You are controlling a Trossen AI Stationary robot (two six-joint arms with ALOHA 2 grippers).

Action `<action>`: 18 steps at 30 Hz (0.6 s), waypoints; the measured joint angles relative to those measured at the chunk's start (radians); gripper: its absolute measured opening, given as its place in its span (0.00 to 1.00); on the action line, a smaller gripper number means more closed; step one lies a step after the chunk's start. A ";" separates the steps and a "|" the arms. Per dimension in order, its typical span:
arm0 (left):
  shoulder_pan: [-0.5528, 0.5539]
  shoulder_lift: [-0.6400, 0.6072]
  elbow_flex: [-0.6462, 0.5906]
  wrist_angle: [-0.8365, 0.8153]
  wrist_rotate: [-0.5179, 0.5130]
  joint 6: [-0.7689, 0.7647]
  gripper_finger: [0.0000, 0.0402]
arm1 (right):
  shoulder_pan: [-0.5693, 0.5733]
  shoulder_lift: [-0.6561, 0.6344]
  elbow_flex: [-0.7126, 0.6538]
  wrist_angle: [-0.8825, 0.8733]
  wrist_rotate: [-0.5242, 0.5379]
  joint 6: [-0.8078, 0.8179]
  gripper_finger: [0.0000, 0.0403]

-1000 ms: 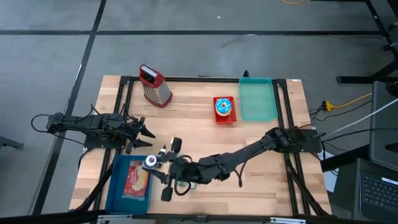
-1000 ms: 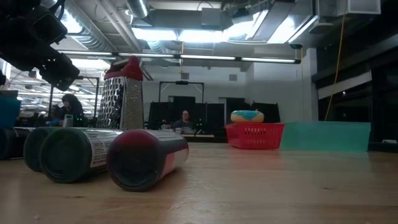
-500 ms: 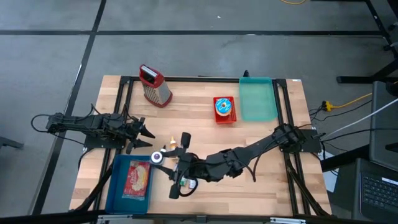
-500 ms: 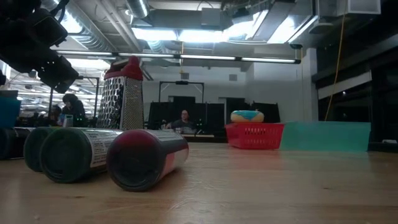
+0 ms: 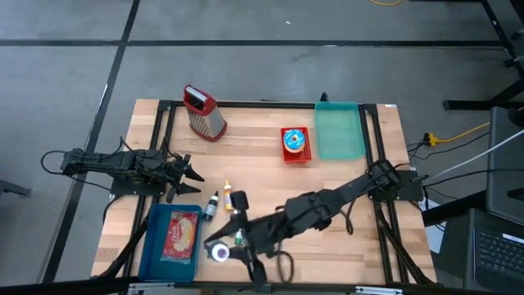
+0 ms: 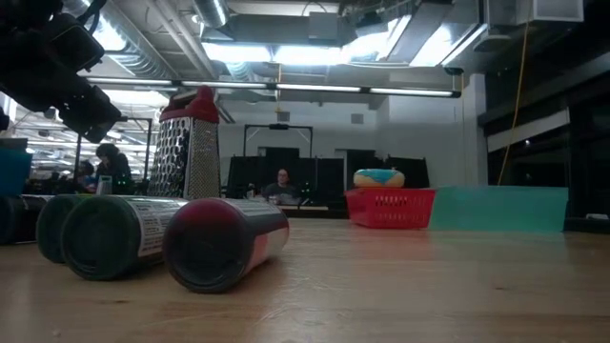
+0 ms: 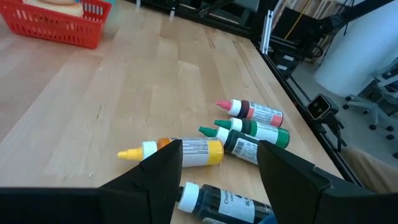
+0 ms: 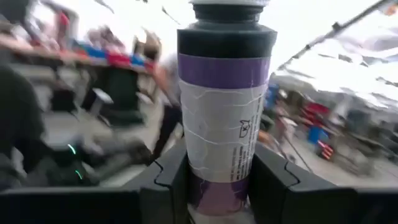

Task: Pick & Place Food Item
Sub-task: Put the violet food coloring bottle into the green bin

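Purple-banded bottle [image 8: 225, 112] stood clamped between the two dark fingers [image 8: 171, 180] of the right hand [image 5: 219, 252], its white cap pointing away from the wrist camera; the fingers pressed on its white label from both sides. From above, that hand sat at the near edge of the tabletop [image 5: 344, 254], just right of the blue bin [image 5: 152, 246], with the right arm stretched across from the right side.

The blue bin lay at the near left corner and held a flat red food packet [image 5: 182, 235]. A small red basket [image 5: 295, 154] stood toward the far side, right of centre, with a blue-frosted doughnut [image 5: 294, 141] inside it. Touching the basket's right side was a teal tray [image 5: 339, 131]; nothing could be made out in it. A metal grater with a red top [image 5: 202, 113] stood upright at the far left.

Several small squeeze bottles lay loose on the wood between the two arms: a yellow one [image 7: 180, 151], two green ones [image 7: 249, 130], a red one [image 7: 252, 112] and a black one [image 7: 214, 200], all on their sides and close together.

The left hand [image 5: 190, 174] waited at the left side of the tabletop, far of the blue bin, its fingers spread apart and holding nothing.
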 joint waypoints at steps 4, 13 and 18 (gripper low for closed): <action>0.000 0.000 0.000 0.002 -0.001 -0.011 0.50 | -0.022 0.000 -0.001 -0.079 0.128 0.086 0.31; 0.000 0.000 0.000 0.002 -0.009 -0.013 0.50 | -0.128 0.001 -0.001 -0.294 0.206 0.305 0.31; 0.000 0.000 0.000 0.002 -0.009 -0.007 0.50 | -0.201 0.001 -0.001 -0.357 0.195 0.333 0.32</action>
